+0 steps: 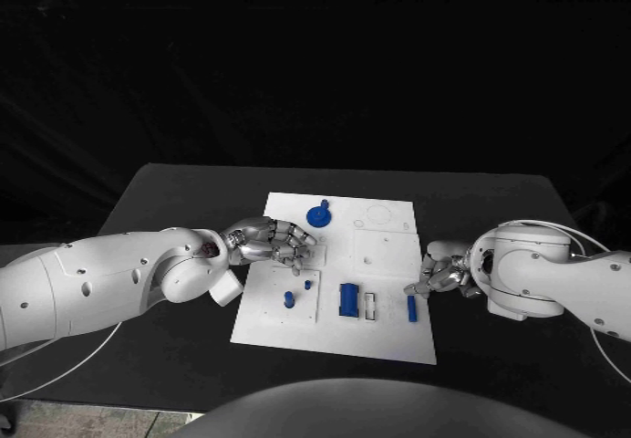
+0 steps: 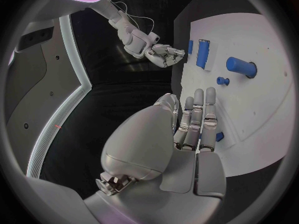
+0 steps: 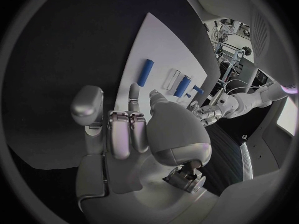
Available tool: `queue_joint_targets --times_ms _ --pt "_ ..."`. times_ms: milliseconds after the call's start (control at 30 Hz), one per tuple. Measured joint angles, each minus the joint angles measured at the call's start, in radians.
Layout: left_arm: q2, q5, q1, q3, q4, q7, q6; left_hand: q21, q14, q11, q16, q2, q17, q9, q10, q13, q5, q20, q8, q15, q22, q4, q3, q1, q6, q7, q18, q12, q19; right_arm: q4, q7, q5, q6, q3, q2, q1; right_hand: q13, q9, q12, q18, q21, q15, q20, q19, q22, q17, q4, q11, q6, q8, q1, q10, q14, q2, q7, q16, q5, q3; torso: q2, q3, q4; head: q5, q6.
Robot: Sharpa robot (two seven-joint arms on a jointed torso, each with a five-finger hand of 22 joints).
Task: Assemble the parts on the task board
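Hands are seen at opposite sides of the task board (image 1: 381, 342), neither one holding a part. Left hand (image 1: 273, 242) is placed over the board's left edge at mid-frame, fingers loosely curled toward the surface with nothing between them; in the left wrist view (image 2: 196, 122) the fingers lie side by side, extended over the white plate, apparently hovering ready to pick. Right hand (image 1: 440, 272) is parked just off the board's right edge, fingers bunched inward, empty; in the right wrist view (image 3: 134, 129) nothing is gripped.

Worktop (image 1: 171, 192) is black, and the board is laid at its middle, between the arms, so both can reach it.

Parts, largest first: a round blue disc (image 1: 318, 216) sits at the board's upper left, just above the left hand. A long blue block (image 1: 348, 299) lies lower centre, beside an open slot (image 1: 371, 306), probably its seat. A slim blue bar (image 1: 411, 308) lies at the lower right, near the right hand. A short blue peg (image 1: 288, 298) stands at the lower left. A small blue stud (image 1: 308, 285) is just above the peg.

Assembly appears to be at an early stage, most parts lying loose.
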Motion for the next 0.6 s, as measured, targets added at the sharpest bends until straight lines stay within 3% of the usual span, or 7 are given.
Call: queue_joint_targets --times_ms 433,600 --pt "0.005 0.0 0.0 0.0 -0.005 -0.005 0.005 0.0 0.0 0.0 0.0 0.0 0.0 0.0 0.0 0.0 0.0 0.0 0.0 0.0 0.0 0.0 0.0 0.0 0.0 0.0 0.0 0.0 0.0 -0.014 -0.003 0.0 -0.006 0.0 0.011 -0.035 0.0 -0.035 0.0 0.0 -0.008 0.0 0.0 0.0 0.0 0.001 0.003 0.0 -0.009 -0.046 -0.004 0.0 0.0 0.004 0.009 0.0 -0.015 0.002 0.001 0.0 0.0005 -0.001 0.0" --pt "0.006 0.0 0.0 0.0 -0.005 -0.007 0.008 0.0 0.0 0.0 0.0 0.0 0.0 0.0 0.0 0.0 0.0 0.0 0.0 0.0 0.0 0.0 0.0 0.0 0.0 0.0 0.0 0.0 0.0 -0.024 -0.005 0.0 -0.004 0.003 0.021 -0.046 0.0 -0.043 0.0 0.0 -0.019 0.0 0.002 0.002 0.0 0.001 -0.011 0.0 -0.011 -0.066 0.002 0.0 0.0 -0.002 0.012 0.0 0.048 0.011 0.001 0.0 0.0005 -0.001 0.0"
